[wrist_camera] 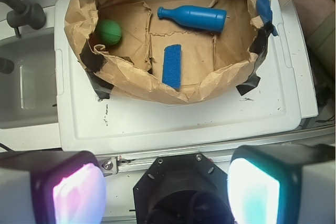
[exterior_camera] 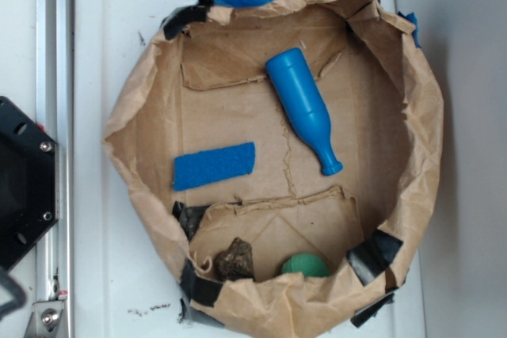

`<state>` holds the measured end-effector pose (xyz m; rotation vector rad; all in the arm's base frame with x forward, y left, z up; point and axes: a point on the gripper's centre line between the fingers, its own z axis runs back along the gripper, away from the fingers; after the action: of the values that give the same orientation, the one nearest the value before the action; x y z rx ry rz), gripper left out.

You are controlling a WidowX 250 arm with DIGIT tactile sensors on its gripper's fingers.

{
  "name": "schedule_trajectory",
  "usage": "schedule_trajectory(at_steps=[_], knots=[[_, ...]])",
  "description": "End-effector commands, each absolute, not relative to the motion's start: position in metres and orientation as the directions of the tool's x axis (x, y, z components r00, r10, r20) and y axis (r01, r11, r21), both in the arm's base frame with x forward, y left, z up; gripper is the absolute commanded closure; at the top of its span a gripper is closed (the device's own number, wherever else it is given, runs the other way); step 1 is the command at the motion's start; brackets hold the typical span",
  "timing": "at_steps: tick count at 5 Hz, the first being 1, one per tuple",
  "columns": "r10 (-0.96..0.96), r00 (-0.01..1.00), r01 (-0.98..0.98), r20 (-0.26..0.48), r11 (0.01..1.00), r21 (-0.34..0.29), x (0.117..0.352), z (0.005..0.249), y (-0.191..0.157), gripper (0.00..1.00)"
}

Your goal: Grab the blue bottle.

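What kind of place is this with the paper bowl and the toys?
Probably a robot practice bench, not a home. A taped-up brown paper bin sits on a white plastic lid, holding a blue bottle, a green ball and a blue felt strip. The open pincer waits outside it.

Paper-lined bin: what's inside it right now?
Blue bottle lying on its side, blue felt strip, green ball, brown lump. The paper wall partly hides the ball; anything beneath its folds is unseen.

Pincer [wrist_camera: 166, 195]: two blocky grey fingers [wrist_camera: 52, 190] with glossy pads, one glowing pink, one teal. Black octagonal mount between them, small screws around it.
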<state>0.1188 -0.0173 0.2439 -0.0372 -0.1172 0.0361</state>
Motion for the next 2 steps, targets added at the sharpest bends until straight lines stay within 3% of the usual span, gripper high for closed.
schedule_trajectory(at_steps=[1, 2], knots=[[0.038, 0.992, -0.034, 0.116, 0.999, -0.039, 0.119, 0.244, -0.017, 0.00], [0.022, 0.995, -0.022, 0.095, 1.000, -0.006, 0.169, 0.241, -0.002, 0.00]])
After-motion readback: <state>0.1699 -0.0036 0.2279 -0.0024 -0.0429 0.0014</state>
